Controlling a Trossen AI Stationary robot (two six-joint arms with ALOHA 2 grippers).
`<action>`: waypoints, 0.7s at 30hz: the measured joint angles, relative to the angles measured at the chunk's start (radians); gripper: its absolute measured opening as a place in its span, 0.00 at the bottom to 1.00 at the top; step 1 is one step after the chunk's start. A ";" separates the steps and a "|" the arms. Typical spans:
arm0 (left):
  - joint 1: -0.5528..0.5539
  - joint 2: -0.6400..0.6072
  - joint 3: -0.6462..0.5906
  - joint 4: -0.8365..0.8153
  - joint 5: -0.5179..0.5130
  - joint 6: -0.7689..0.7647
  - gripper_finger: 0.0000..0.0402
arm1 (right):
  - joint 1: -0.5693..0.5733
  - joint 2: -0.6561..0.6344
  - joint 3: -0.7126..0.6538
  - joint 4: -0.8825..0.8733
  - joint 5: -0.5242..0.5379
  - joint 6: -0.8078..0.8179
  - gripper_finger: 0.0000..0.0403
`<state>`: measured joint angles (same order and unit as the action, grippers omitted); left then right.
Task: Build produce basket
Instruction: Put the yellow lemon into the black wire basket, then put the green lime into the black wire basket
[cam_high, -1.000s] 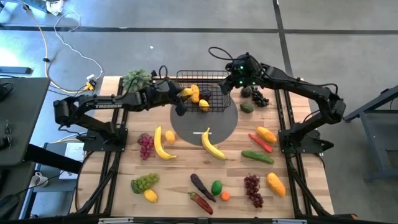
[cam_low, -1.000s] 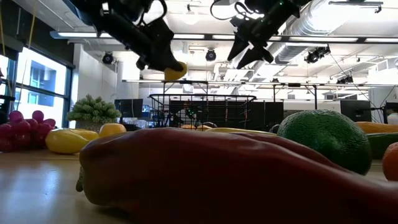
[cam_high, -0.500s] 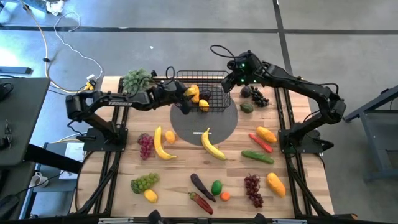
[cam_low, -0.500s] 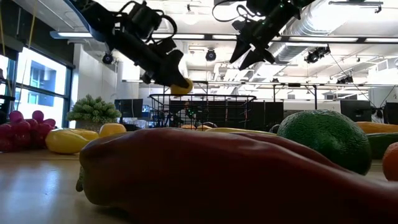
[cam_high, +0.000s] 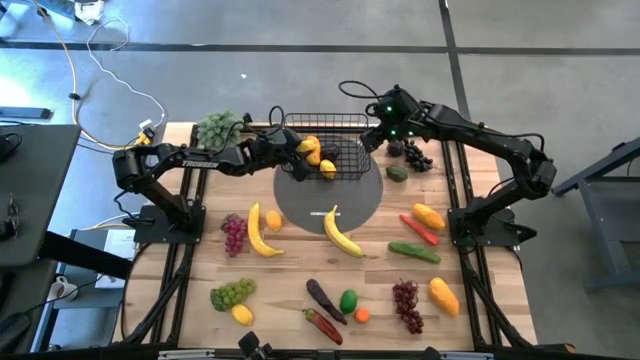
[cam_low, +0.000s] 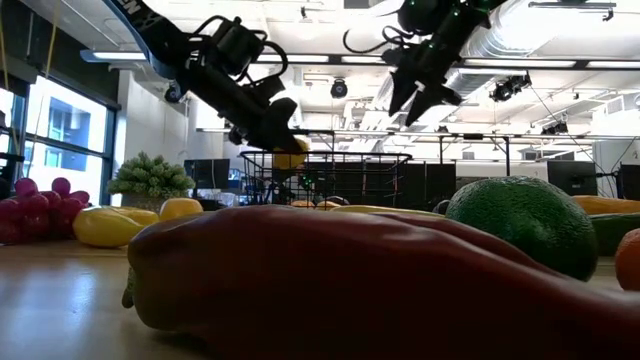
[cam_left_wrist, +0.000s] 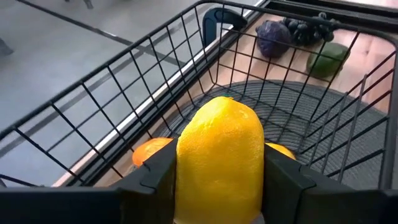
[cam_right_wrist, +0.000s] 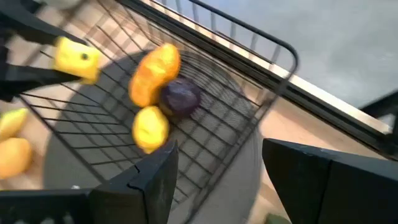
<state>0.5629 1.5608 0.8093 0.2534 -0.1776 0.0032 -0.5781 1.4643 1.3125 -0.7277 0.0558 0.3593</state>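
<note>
Leafy grey-green bunch (cam_high: 219, 127) — upper left of the high view, at the table's far left corner, apart from the rest.

Left gripper (cam_high: 297, 157) — upper centre-left of the high view, at the left wall of the basket (cam_high: 345, 123). Its fingers are clamped on a lemon (cam_left_wrist: 219, 158), which fills the middle of the left wrist view with black wire grid all around it; in the low view the same lemon shows level with the basket's top rim.

Loose produce, left half of the table: purple grapes (cam_high: 234, 234), a banana (cam_high: 260, 231), a small yellow fruit (cam_high: 273, 220) just beside it, green grapes (cam_high: 232, 293) and another lemon (cam_high: 242, 314) near the lower left.

Basket — top centre of the high view, standing on the far edge of a round dark grey mat (cam_high: 329, 199). Inside, by the right wrist view: an orange mango (cam_right_wrist: 155, 74), a dark purple fruit (cam_right_wrist: 180, 98) touching it, and a yellow lemon (cam_right_wrist: 151, 129) just beside.

Second banana (cam_high: 341, 233) — centre, overlapping the mat's near edge.

Right gripper (cam_high: 372, 139) — upper centre-right, above the basket's right wall, fingers spread and holding nothing.

Right half: dark grapes (cam_high: 417, 156), avocado (cam_high: 397, 172), mango (cam_high: 428, 215), red pepper (cam_high: 418, 229), cucumber (cam_high: 414, 251), red grapes (cam_high: 406, 304), another mango (cam_high: 444, 295).

Lower centre: eggplant (cam_high: 324, 299), red pepper (cam_high: 323, 325).
</note>
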 joint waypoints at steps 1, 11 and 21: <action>0.000 0.000 0.000 -0.001 0.000 0.013 0.39 | 0.000 0.000 0.000 -0.009 0.002 0.004 0.54; 0.000 0.000 0.000 -0.001 0.001 0.063 0.56 | 0.000 0.000 0.000 -0.107 0.001 0.063 0.59; 0.000 -0.002 0.000 -0.003 -0.086 0.060 0.65 | -0.022 0.000 0.000 -0.214 0.015 0.010 0.68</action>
<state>0.5629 1.5586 0.8093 0.2505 -0.2633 0.0635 -0.5998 1.4643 1.3121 -0.9416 0.0708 0.3692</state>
